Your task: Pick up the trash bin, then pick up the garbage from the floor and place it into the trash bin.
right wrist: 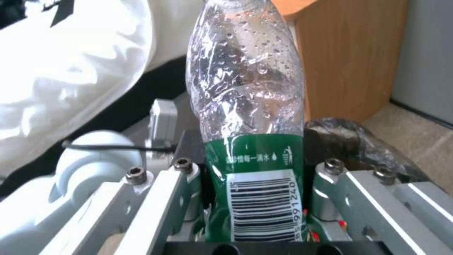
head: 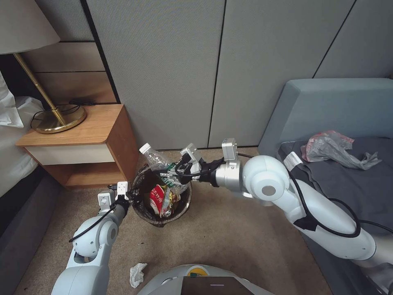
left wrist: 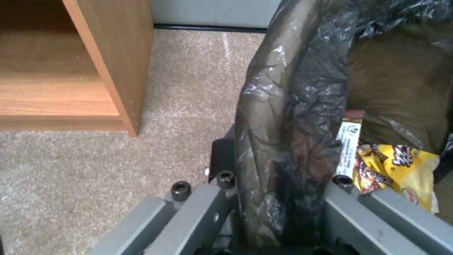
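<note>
place: bedroom | cues: nightstand (head: 82, 143), brass lamp (head: 49, 110), white bedding (head: 12, 135), carpet (head: 229, 229)

bottle (right wrist: 245, 117) cap cut off; lamp (head: 24, 28) shade cropped

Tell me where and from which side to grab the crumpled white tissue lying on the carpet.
Probably grip the white tissue across its raised, bunched middle, coming straight down from above. It lies low and crumpled on open carpet, so its sides offer little to pinch. Both tools are busy: the left tool clamps the trash bin rim, the right tool holds the bottle.
</note>
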